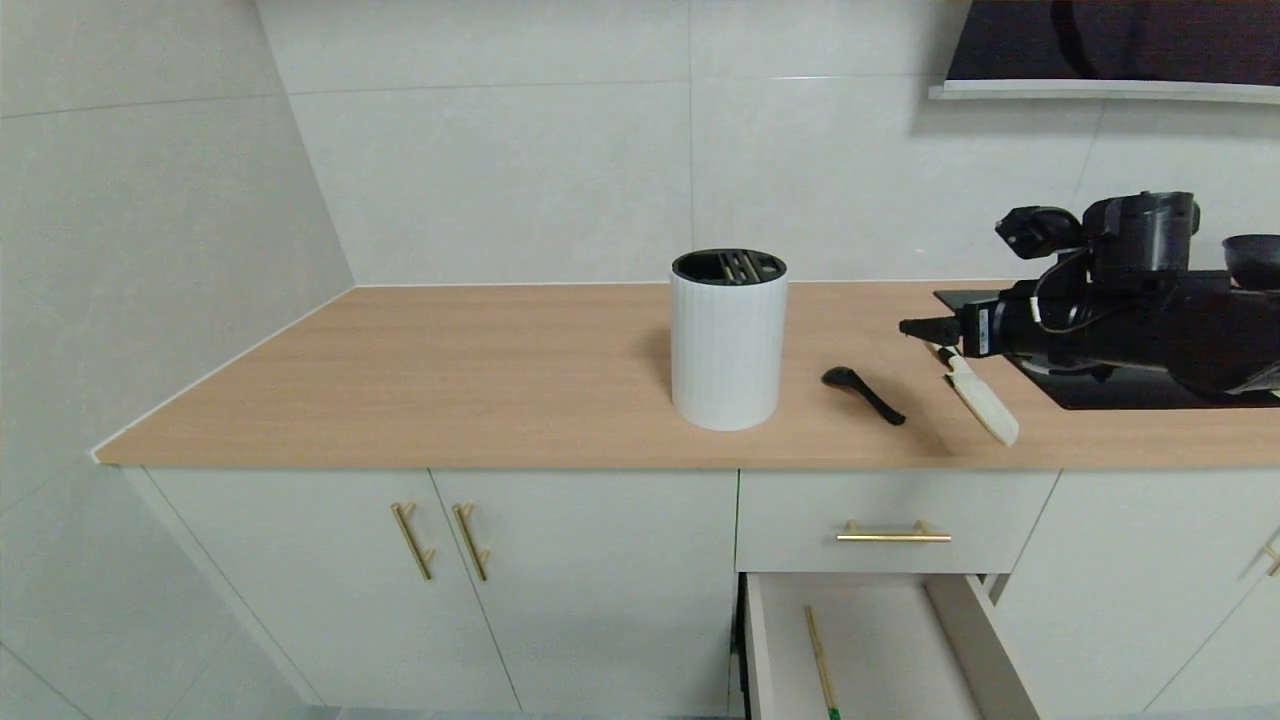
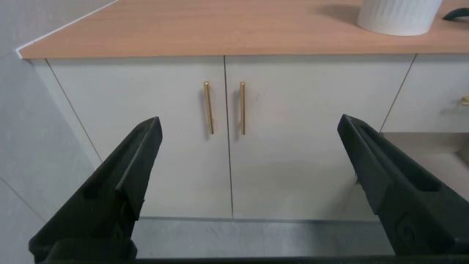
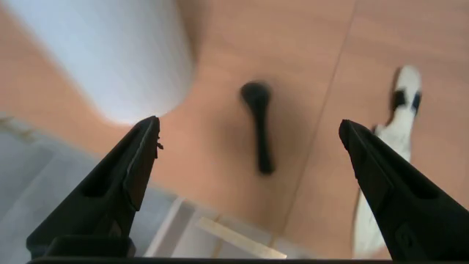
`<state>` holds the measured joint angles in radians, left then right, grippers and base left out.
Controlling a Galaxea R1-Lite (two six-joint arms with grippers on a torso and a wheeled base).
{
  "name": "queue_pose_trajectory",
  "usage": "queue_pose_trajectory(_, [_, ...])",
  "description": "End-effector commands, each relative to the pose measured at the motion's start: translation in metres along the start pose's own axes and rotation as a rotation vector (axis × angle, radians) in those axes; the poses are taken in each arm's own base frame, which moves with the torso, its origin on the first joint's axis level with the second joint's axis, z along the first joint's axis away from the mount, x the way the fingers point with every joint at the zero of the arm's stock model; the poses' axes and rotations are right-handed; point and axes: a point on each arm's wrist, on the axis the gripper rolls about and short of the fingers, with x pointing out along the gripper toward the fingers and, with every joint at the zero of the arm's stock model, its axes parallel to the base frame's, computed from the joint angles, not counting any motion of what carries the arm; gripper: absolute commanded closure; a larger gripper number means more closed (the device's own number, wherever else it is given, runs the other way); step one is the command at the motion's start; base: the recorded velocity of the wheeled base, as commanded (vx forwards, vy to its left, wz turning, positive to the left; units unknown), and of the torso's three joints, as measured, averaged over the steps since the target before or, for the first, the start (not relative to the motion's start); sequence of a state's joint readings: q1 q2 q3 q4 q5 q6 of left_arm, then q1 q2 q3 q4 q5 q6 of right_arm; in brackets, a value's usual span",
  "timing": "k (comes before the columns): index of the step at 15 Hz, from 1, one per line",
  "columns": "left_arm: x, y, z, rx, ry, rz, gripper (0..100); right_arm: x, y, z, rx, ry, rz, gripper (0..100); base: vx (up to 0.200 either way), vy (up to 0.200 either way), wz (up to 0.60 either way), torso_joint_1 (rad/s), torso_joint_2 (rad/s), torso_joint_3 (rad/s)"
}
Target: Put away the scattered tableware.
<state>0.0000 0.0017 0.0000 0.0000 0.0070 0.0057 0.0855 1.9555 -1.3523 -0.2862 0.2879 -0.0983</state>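
A black spoon (image 1: 862,393) lies on the wooden counter (image 1: 450,380), right of a white ribbed holder (image 1: 728,340) with a black slotted top. Further right lies a cream-white knife-like utensil (image 1: 978,397). My right gripper (image 1: 912,328) hovers above the counter, just over that utensil's far end and right of the spoon. Its own view shows it open (image 3: 249,191), with the spoon (image 3: 257,125), the holder (image 3: 110,51) and the utensil (image 3: 388,176) below. My left gripper (image 2: 249,191) is open and holds nothing, low in front of the cabinet doors (image 2: 227,132).
A drawer (image 1: 860,640) stands pulled out below the counter, with a pair of chopsticks (image 1: 820,660) inside. A black cooktop (image 1: 1100,385) lies on the counter under my right arm. A range hood (image 1: 1110,50) hangs at the upper right. Tiled walls close the back and left.
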Motion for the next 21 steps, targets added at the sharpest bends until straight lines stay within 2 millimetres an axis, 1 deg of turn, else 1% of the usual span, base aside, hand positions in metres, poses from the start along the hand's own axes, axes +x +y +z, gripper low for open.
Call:
queue_pose_trajectory(1, [0.0, 0.0, 0.0, 0.0, 0.001, 0.001, 0, 0.033, -0.005, -0.033, 0.012, 0.067, 0.014, 0, 0.0, 0.0, 0.0, 0.0, 0.0, 0.0])
queue_pose_trajectory(2, [0.0, 0.0, 0.0, 0.0, 0.001, 0.001, 0, 0.042, 0.0, -0.036, 0.006, 0.072, 0.029, 0, 0.0, 0.0, 0.0, 0.0, 0.0, 0.0])
queue_pose_trajectory(3, [0.0, 0.0, 0.0, 0.0, 0.001, 0.001, 0, 0.053, 0.009, -0.044, -0.006, 0.091, 0.053, 0, 0.0, 0.0, 0.0, 0.0, 0.0, 0.0])
queue_pose_trajectory(6, [0.0, 0.0, 0.0, 0.0, 0.001, 0.001, 0, 0.069, 0.016, -0.056, -0.017, 0.11, 0.072, 0, 0.0, 0.0, 0.0, 0.0, 0.0, 0.0])
queue_pose_trajectory(8, [0.0, 0.0, 0.0, 0.0, 0.001, 0.001, 0, 0.081, 0.013, -0.066, -0.011, 0.128, 0.066, 0, 0.0, 0.0, 0.0, 0.0, 0.0, 0.0])
queue_pose_trajectory(11, [0.0, 0.0, 0.0, 0.0, 0.001, 0.001, 0, 0.094, 0.009, -0.073, -0.012, 0.136, 0.034, 0, 0.0, 0.0, 0.0, 0.0, 0.0, 0.0])
queue_pose_trajectory(14, [0.0, 0.0, 0.0, 0.0, 0.001, 0.001, 0, 0.113, 0.004, -0.086, -0.024, 0.121, -0.049, 0, 0.0, 0.0, 0.0, 0.0, 0.0, 0.0])
queue_pose_trajectory(15, [0.0, 0.0, 0.0, 0.0, 0.0, 0.001, 0, 0.115, 0.004, -0.087, -0.026, 0.119, -0.053, 0, 0.0, 0.0, 0.0, 0.0, 0.0, 0.0])
queue_pose_trajectory(16, [0.0, 0.0, 0.0, 0.0, 0.001, 0.001, 0, 0.122, 0.001, -0.091, -0.027, 0.121, -0.075, 0, 0.0, 0.0, 0.0, 0.0, 0.0, 0.0])
queue_pose_trajectory(18, [0.0, 0.0, 0.0, 0.0, 0.001, 0.001, 0, 0.128, 0.0, -0.096, -0.031, 0.127, -0.101, 0, 0.0, 0.0, 0.0, 0.0, 0.0, 0.0])
queue_pose_trajectory(21, [0.0, 0.0, 0.0, 0.0, 0.001, 0.001, 0, 0.128, -0.001, -0.095, -0.03, 0.126, -0.105, 0, 0.0, 0.0, 0.0, 0.0, 0.0, 0.0])
